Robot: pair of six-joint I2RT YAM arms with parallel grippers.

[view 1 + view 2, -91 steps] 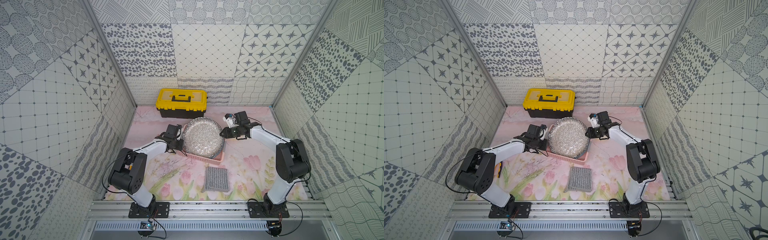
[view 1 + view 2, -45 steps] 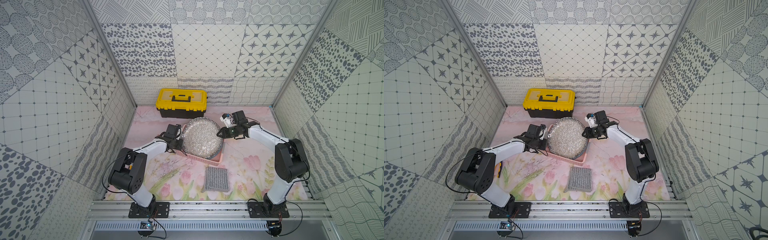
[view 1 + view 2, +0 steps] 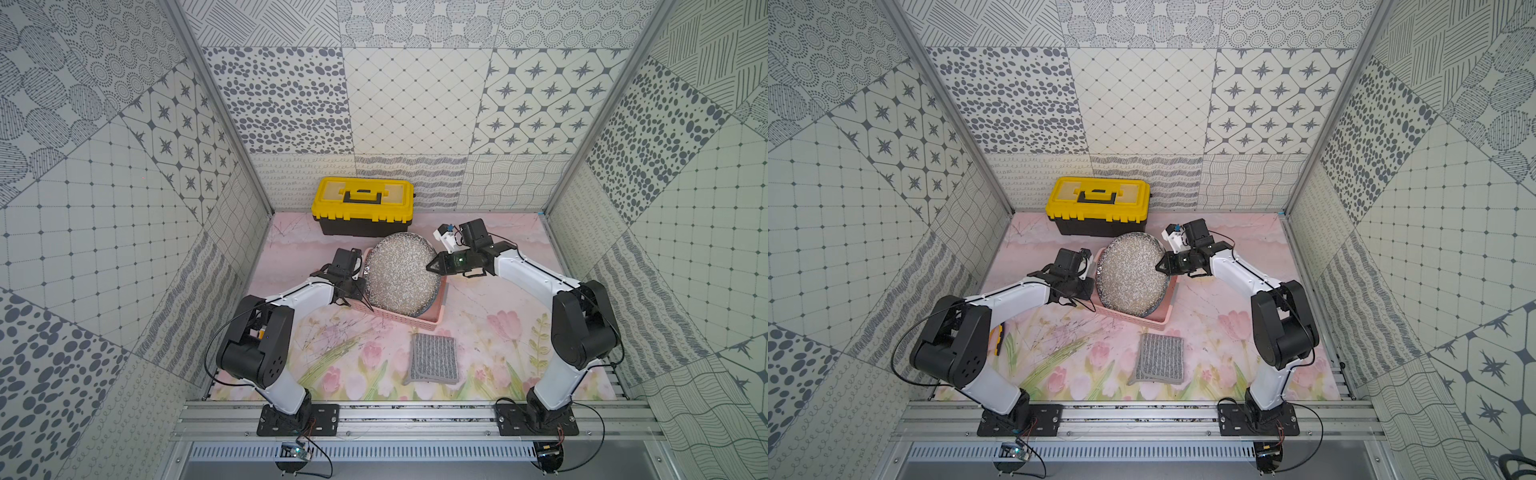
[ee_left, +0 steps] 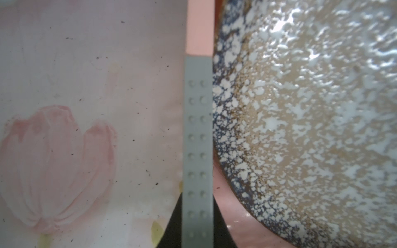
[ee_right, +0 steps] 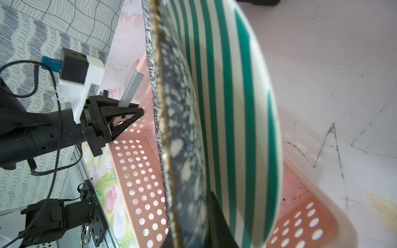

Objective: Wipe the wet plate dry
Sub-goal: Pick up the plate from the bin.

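Right gripper (image 3: 430,268) moved in, clamped on speckled plate (image 3: 399,276).
Left gripper (image 3: 360,285) closed at pink basket (image 3: 430,322); floral mat (image 3: 353,357), patterned walls (image 3: 415,104).

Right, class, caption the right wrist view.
Edge-on speckled plate in perforated pink basket, green-striped plate beside it, left gripper at its wall.

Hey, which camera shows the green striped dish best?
The right wrist view: the green striped dish shows its striped face, standing on edge beside the speckled plate in the pink basket. In both top views the speckled plate hides it; the left wrist view shows none of it.
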